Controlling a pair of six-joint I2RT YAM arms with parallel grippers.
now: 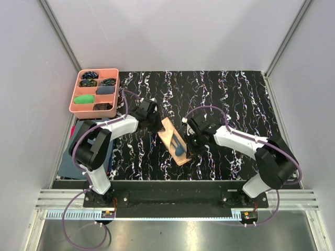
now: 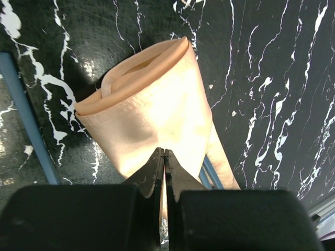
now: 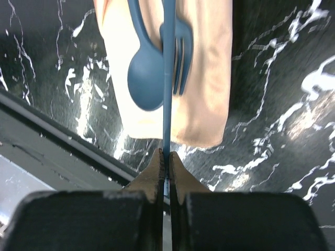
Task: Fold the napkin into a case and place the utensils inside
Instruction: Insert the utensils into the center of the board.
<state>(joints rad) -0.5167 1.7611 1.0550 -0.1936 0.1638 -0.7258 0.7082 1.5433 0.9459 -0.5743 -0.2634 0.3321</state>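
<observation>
Four dark blue utensils (image 1: pixel 179 148) were in play. The spoon (image 3: pixel 145 83) and the fork (image 3: pixel 181 52) lay side by side with their heads on the peach case (image 1: pixel 170 134). A slim round stick, probably a chopstick (image 3: pixel 168 78), was clamped by its end in the right tool (image 3: pixel 166 155) and ran over those two toward the pouch.

The case lay flat and slanted near the middle of the counter (image 1: pixel 235 104), rather closer to the near edge than the far one, between the two arms. The left tool (image 2: pixel 164 152) was clenched on the fabric at the case's far end, apparently pinching the top layer. Blue handles showed from under that layer just beside its tips.

The step in hand looked like feeding the chopstick in beside its fellows. Done well, the right tool would hold the chopstick low and in line with the spoon and fork, and push along the case's length rather than across it. The left tool would anchor the cloth, raising the top layer only enough to clear the way. The shiny fabric seemed likely to slide or unfold under a sideways shove, and the seated pieces could be dragged out. Letting go would best wait until the chopstick sat well inside.

The pink tray (image 1: pixel 74 91) in the far left corner and the dark cloth (image 1: pixel 67 162) by the left edge lay well apart from this work.
</observation>
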